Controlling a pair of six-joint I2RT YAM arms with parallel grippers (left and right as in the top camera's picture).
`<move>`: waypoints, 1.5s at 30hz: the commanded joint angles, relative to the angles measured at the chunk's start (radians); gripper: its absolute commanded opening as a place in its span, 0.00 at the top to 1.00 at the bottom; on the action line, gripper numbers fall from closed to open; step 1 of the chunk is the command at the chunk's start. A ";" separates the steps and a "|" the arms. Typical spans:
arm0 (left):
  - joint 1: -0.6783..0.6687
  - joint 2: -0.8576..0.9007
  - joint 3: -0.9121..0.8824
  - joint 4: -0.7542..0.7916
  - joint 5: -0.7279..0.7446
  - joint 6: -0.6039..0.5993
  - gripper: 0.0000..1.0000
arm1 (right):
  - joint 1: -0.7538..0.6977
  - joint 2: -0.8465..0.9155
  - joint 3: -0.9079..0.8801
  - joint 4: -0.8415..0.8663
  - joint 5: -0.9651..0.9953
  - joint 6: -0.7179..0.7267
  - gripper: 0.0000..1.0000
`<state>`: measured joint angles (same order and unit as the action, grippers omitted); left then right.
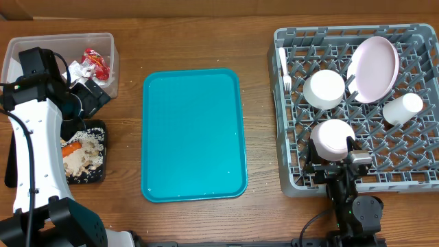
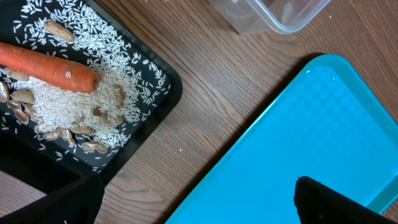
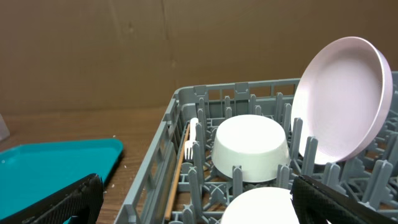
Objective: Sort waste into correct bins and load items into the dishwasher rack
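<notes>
Rack (image 1: 281, 116), at the right of the surface, loaded: plate (image 1: 374, 68) leaning on edge among the pegs, two bowls upside down, one in the middle (image 1: 324, 89) and one at the near edge (image 1: 333, 137), cup (image 1: 402, 108) on its side at the right, and fork (image 1: 284, 68) along the left wall. Waste at the left: carrot (image 2: 50, 65), rice (image 2: 62, 106) and nuts (image 2: 25, 96) in the black tray (image 2: 171, 84); wrapper (image 1: 96, 62) and tissue (image 1: 75, 72) in the clear tub (image 1: 113, 62). Sorting and loading appear complete.

Right gripper (image 3: 196, 199): wide open, empty, low over the near bowl. A careless lift could catch pegs or nudge this bowl, and a jolt to the rack might topple the plate.

Left gripper (image 2: 198, 198): wide open, empty, above bare wood between the black tray and the teal tray (image 1: 192, 137). The black tray's rim is low, so a sideways brush could spill rice; the tub wall is close behind.

Free room lies over the teal tray and the wood strips flanking it.
</notes>
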<state>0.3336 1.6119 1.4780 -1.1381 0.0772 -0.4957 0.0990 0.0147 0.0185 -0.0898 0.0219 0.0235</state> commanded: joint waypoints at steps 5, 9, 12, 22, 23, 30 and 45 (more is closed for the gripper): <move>-0.007 -0.008 0.015 -0.003 -0.003 -0.006 0.00 | -0.001 -0.013 -0.010 0.005 -0.034 -0.072 0.00; -0.007 -0.008 0.015 -0.003 -0.003 -0.006 0.00 | 0.001 -0.013 -0.010 0.005 -0.034 -0.073 0.00; -0.007 -0.008 0.015 -0.003 -0.003 -0.006 0.00 | 0.000 -0.013 -0.010 0.005 -0.032 -0.073 0.00; -0.007 -0.008 0.015 -0.003 -0.003 -0.006 0.00 | -0.001 -0.012 -0.010 0.005 -0.031 -0.073 0.00; -0.007 -0.008 0.015 -0.003 -0.003 -0.006 0.00 | -0.001 -0.012 -0.010 0.005 -0.032 -0.073 0.00; -0.007 -0.007 0.015 -0.003 -0.003 -0.006 0.00 | -0.001 -0.012 -0.010 0.005 -0.031 -0.073 0.00; -0.106 -0.357 0.015 -0.003 -0.003 -0.006 0.00 | -0.001 -0.012 -0.010 0.005 -0.031 -0.073 0.00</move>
<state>0.2821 1.3594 1.4780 -1.1374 0.0742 -0.4957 0.0990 0.0147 0.0185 -0.0902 -0.0036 -0.0456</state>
